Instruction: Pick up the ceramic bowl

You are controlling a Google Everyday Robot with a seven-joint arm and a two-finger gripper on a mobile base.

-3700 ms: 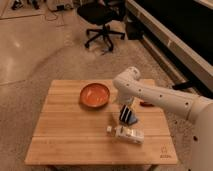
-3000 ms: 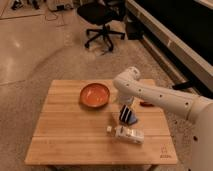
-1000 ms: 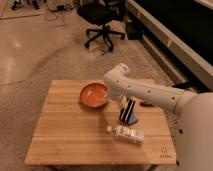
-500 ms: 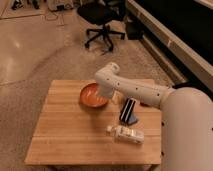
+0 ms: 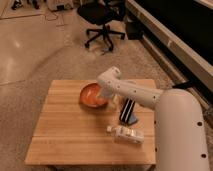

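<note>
The ceramic bowl [image 5: 91, 95] is round, shallow and orange-red. It sits upright on the wooden table [image 5: 60, 135], at the back middle. My white arm reaches in from the right, and its wrist bends down at the bowl. My gripper [image 5: 106, 96] hangs at the bowl's right rim, partly hidden by the wrist. The right edge of the bowl is covered by it.
A black-and-white striped item with a blue base [image 5: 128, 112] stands right of the bowl. A white bottle [image 5: 125, 134] lies near the table's front right. A black office chair [image 5: 102, 20] stands on the floor behind the table.
My arm has swung left, from above the striped item to the bowl's right rim. The bowl, the bottle and the striped item have not moved.
</note>
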